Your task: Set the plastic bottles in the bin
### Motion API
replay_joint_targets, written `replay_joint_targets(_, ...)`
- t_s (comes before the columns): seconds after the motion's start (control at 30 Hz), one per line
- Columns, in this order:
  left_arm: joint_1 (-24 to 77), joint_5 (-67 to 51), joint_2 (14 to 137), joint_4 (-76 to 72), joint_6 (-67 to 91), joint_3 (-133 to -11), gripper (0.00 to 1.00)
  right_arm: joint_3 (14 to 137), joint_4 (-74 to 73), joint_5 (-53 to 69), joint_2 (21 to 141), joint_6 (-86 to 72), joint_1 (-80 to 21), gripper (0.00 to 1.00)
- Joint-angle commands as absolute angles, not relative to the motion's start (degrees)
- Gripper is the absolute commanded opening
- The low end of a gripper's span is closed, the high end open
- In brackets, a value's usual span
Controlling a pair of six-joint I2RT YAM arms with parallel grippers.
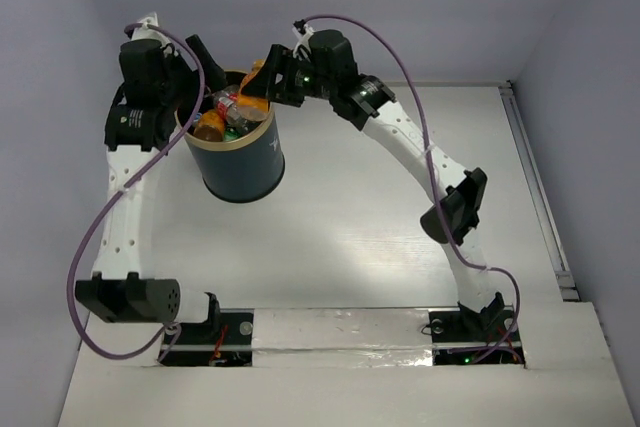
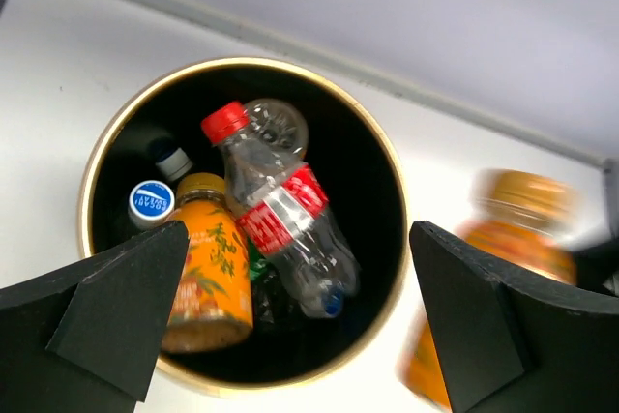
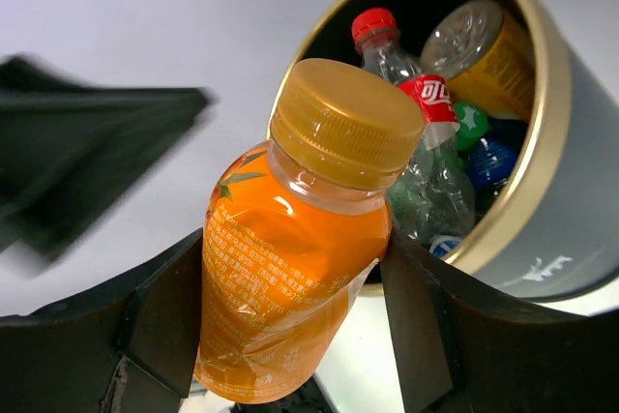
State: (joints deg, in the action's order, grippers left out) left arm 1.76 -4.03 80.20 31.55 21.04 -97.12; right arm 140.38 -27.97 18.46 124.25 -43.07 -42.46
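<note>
Right wrist | right jaws pinch orange bottle [image 3: 290, 258], leaf-print label | left jaws spread over bin [image 3: 578, 210] | red-labelled bottle [image 3: 427, 142] inside

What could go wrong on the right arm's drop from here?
1. The orange bottle in the right gripper sits just inside the bin's gold rim, over the opening; released now, it could hit the rim.
2. The left gripper hangs open over the bin mouth; the grippers could clash there.
3. The red-capped clear bottle lies across the pile; the next one could bounce out.
</note>
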Motion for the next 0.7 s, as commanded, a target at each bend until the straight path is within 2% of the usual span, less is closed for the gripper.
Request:
replay_joint_targets(0.0,1.5,-4.3,73.1,29.2,22.8,-98.9,0.99,145.9,-21.3,17.5,126.5,-46.8,-43.9,0.45)
replay_joint_targets(0.07,1.5,-4.9,71.6,28.0,23.2,-97.7,0.99,149.1,-21.5,17.1,128.1,-47.8,-43.9,0.5)
replay_joint_targets(0.1,1.5,-5.2,70.3,27.7,23.2,-97.2,0.99,149.6,-21.4,17.0,128.7,-48.0,-43.9,0.56)
replay_joint_targets(0.17,1.5,-5.5,69.6,27.3,22.9,-96.4,0.99,149.5,-21.4,17.2,129.7,-48.5,-43.9,0.58)
replay_joint_targets(0.27,1.5,-4.8,68.7,27.3,22.2,-95.9,0.99,148.5,-22.9,17.5,130.6,-48.5,-44.5,0.7)
replay_joint_targets(0.3,1.5,-4.7,68.4,27.3,22.1,-95.8,0.99,148.5,-24.1,17.5,130.7,-48.2,-44.5,0.77)
replay_joint_targets(0.4,1.5,-4.7,68.4,27.2,21.8,-95.9,0.99,148.4,-26.2,16.1,129.8,-46.8,-44.5,0.88)
replay_joint_targets(0.53,1.5,-6.1,68.3,26.4,21.8,-94.8,0.99,147.7,-28.2,13.0,127.7,-44.6,-44.5,0.97)
replay_joint_targets(0.67,1.5,-6.7,67.8,25.1,21.9,-93.7,0.99,148.5,-32.5,11.9,128.0,-42.5,-44.5,0.99)
